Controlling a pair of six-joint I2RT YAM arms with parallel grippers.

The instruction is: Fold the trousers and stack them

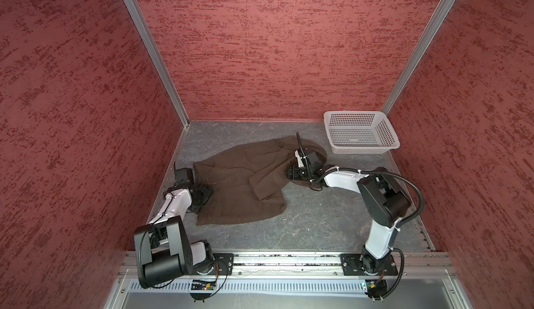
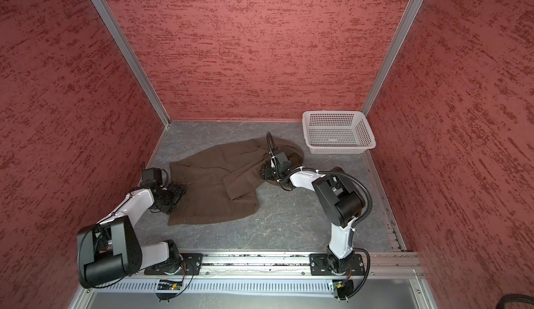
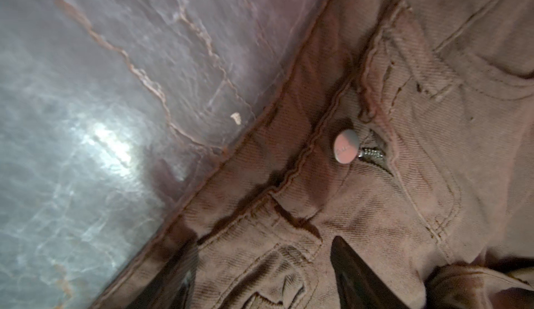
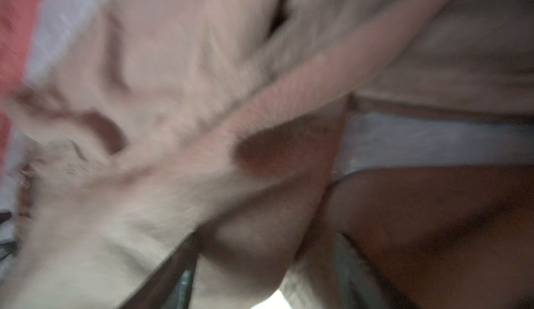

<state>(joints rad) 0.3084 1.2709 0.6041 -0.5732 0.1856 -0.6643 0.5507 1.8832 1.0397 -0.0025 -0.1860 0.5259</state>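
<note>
Brown trousers lie rumpled on the grey bench in both top views. They spread from near the left edge toward the back right corner, with a thick fold lapped over their middle. A white basket stands in that back right corner, near the cloth but apart from it. The left gripper sits low on the trousers' end by the left edge. The right gripper is down at the cloth's rim on the side nearer the basket.

In the left wrist view the waistband runs slantwise across the marbled bench. A round metal button sits on it, with a bit of zip just beside the button. Two dark fingers stand well apart with flat cloth between them, so the jaws are spread and not pinching.

The right wrist view is blurred. Pale brown folds fill most of it, and a strip of bench shows between them. These jaws are apart, not clamped on cloth.
</note>
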